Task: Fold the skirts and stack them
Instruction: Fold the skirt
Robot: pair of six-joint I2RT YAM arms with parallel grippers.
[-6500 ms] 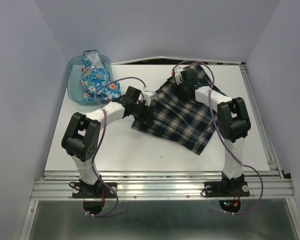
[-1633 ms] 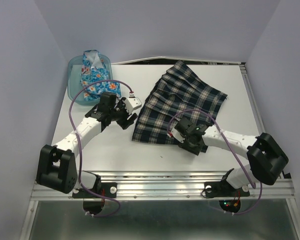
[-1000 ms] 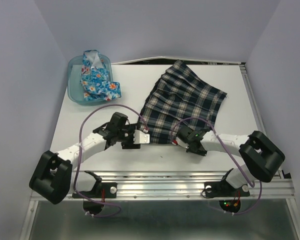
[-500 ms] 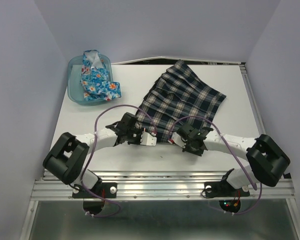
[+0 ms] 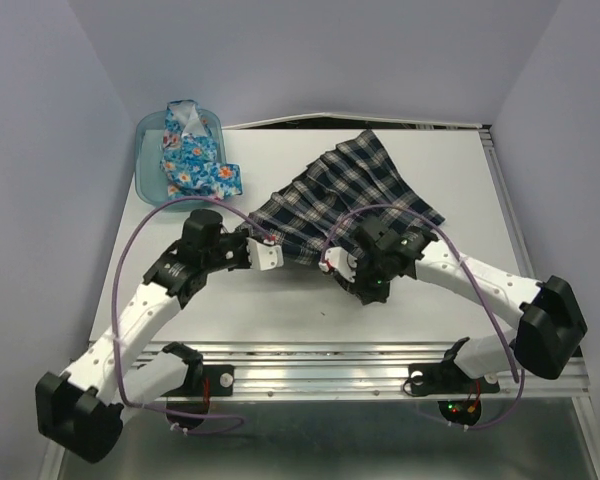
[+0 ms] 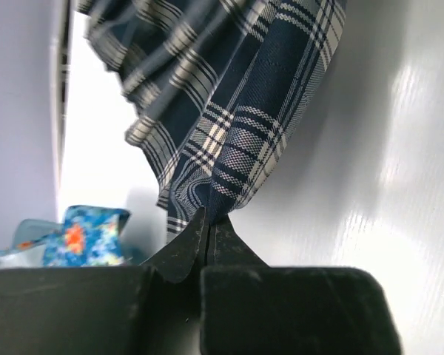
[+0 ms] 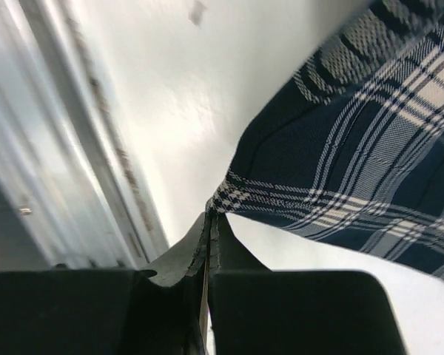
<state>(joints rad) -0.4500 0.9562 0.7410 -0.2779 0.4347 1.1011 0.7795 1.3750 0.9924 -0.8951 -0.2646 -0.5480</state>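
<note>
The dark navy-and-white plaid skirt point(image 5: 345, 200) lies across the middle of the white table point(image 5: 280, 300), its near edge raised off the surface. My left gripper point(image 5: 252, 240) is shut on the skirt's near left corner point(image 6: 229, 192). My right gripper point(image 5: 352, 278) is shut on the near right corner point(image 7: 229, 196). In both wrist views the cloth hangs from the pinched fingertips above the table. The bright blue flowered skirt point(image 5: 192, 160) sits bunched in the teal bin at the back left; it also shows as the flowered skirt point(image 6: 81, 237) in the left wrist view.
A translucent teal plastic bin point(image 5: 146, 172) stands at the table's back left corner. Metal rails point(image 5: 330, 365) run along the near edge, seen close as the rail point(image 7: 81, 148) in the right wrist view. Grey walls enclose the table on three sides.
My left gripper has shut on the plaid skirt's near left corner. Both grippers have lifted the near edge, bunching the skirt.
</note>
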